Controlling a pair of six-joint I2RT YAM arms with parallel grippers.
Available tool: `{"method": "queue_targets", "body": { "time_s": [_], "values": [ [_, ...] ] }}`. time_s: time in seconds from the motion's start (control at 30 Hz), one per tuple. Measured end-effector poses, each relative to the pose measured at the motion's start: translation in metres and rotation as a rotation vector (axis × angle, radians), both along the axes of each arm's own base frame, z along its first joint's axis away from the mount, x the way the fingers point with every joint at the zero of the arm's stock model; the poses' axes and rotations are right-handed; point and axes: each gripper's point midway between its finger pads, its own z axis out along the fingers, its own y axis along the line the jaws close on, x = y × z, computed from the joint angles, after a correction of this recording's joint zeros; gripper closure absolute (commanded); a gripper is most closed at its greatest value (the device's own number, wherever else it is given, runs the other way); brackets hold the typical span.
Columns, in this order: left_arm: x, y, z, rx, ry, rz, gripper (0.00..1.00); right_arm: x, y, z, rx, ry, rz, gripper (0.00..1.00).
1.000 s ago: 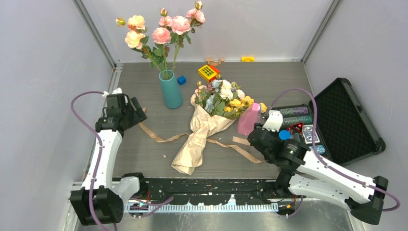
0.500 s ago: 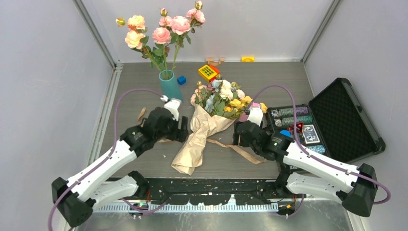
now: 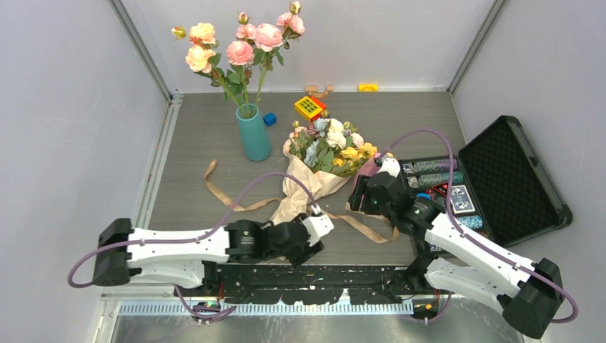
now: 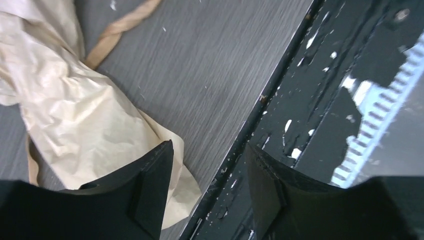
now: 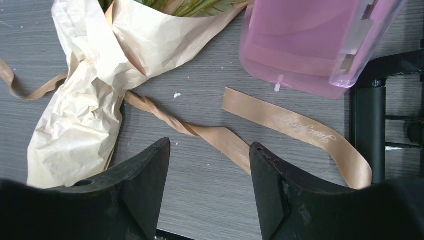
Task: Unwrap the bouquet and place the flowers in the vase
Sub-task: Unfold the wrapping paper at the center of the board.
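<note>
On table (image 3: 400, 121), bouquet (image 3: 319, 174), crinkled tan wrap

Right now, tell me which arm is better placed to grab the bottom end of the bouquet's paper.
Left, probably. The left hand, open, sits right at the tail of the bouquet's paper. The right hand, also open, hovers over the loose ribbon beside the pink box, farther from that end.
</note>
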Motion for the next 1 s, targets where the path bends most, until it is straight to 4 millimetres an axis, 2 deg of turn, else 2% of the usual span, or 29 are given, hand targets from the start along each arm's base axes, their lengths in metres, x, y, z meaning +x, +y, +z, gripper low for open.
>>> {"method": "queue_targets", "body": {
  "time_s": [0.13, 0.33, 0.67, 0.83, 1.0],
  "values": [
    [-0.006, -0.003, -0.038, 0.136, 0.0, -0.009, 0.47, 0.0, 0.0, 0.006, 0.029, -0.017, 0.002, 0.36],
    [-0.004, 0.003, -0.07, 0.267, -0.045, 0.021, 0.5, -0.002, -0.001, 0.008, 0.044, -0.027, 0.001, 0.36],
    [0.007, 0.011, -0.081, 0.37, -0.15, 0.059, 0.53, -0.003, -0.002, 0.006, 0.045, -0.024, 0.002, 0.36],
    [0.009, 0.013, -0.089, 0.421, -0.171, 0.064, 0.65, -0.003, -0.002, 0.007, 0.049, -0.022, 0.005, 0.37],
    [0.019, 0.009, -0.092, 0.49, -0.21, 0.117, 0.7, -0.003, -0.002, 0.008, 0.054, -0.026, 0.002, 0.37]
  ]
}}
